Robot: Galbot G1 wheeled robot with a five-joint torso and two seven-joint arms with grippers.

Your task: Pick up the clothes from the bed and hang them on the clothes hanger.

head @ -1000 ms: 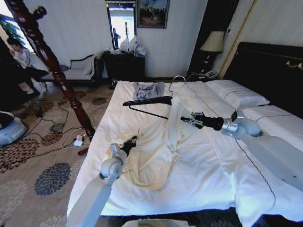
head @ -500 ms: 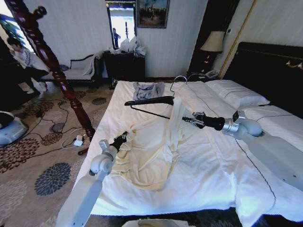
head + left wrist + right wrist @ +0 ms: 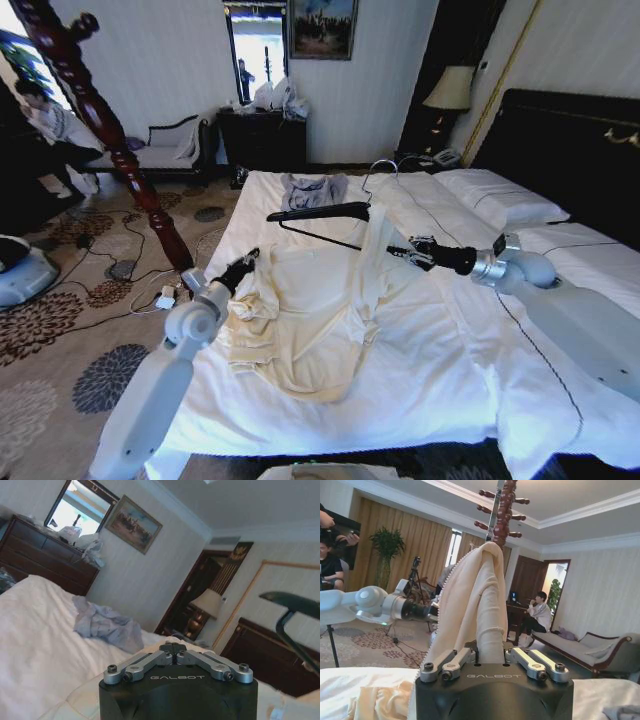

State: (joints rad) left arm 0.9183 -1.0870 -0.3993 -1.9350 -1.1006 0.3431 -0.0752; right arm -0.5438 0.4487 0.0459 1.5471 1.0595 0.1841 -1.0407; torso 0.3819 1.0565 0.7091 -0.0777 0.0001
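A: Where are the clothes point(image 3: 320, 310)?
B: Spread across the middle of the bed point(image 3: 420, 390), 1 strip lifted toward the clothes hanger point(image 3: 318, 214), which sits raised above the bed near a grey-blue garment point(image 3: 312, 190).
A: And the 2 grippers?
B: The right gripper point(image 3: 404, 251) has its fingers clenched on a fold of the clothes; the left gripper point(image 3: 248, 258) is at the bed's left edge, fingers clenched together at the cloth's bunched side.

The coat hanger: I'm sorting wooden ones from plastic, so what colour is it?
Black, with a thin metal hook; the coat hanger shows best in the head view.
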